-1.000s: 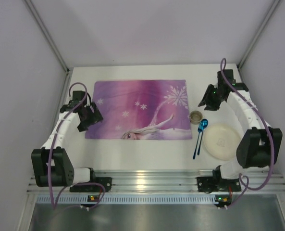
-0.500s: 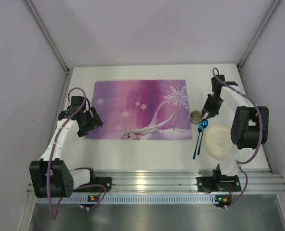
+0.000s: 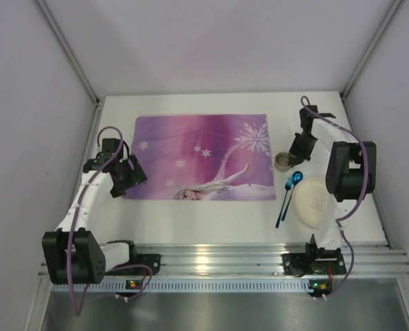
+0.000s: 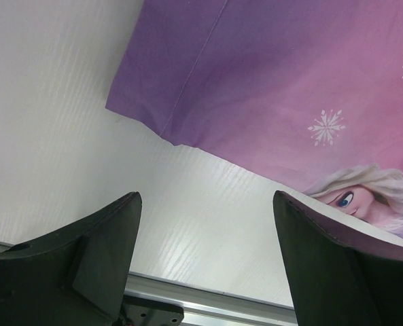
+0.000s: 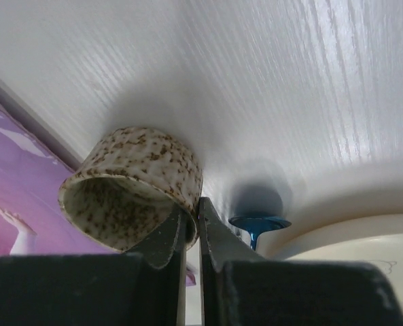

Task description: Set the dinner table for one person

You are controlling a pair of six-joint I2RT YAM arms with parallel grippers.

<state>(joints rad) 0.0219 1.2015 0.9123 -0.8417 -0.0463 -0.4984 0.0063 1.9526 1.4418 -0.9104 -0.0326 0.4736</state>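
Note:
The dinner table (image 3: 211,214) is the white tabletop. A purple printed placemat (image 3: 201,157) lies on it at centre. My right gripper (image 3: 293,154) is shut on the rim of a small speckled cup (image 3: 282,163) just off the placemat's right edge. In the right wrist view the gripper (image 5: 191,217) pinches the cup's wall (image 5: 136,180), and the cup is tilted. A blue spoon (image 3: 287,196) and a cream plate (image 3: 314,202) lie nearer, right of the placemat. My left gripper (image 3: 125,172) is open and empty over the placemat's near left corner (image 4: 147,115).
The spoon's bowl (image 5: 259,223) and the plate's rim (image 5: 351,248) lie close beside the right fingers. A metal rail (image 3: 218,258) runs along the table's near edge. Enclosure walls stand left, right and behind.
My right gripper came down to the cup and shut on its rim; the cup shifted slightly away. My left arm drew back a little, then stayed still.

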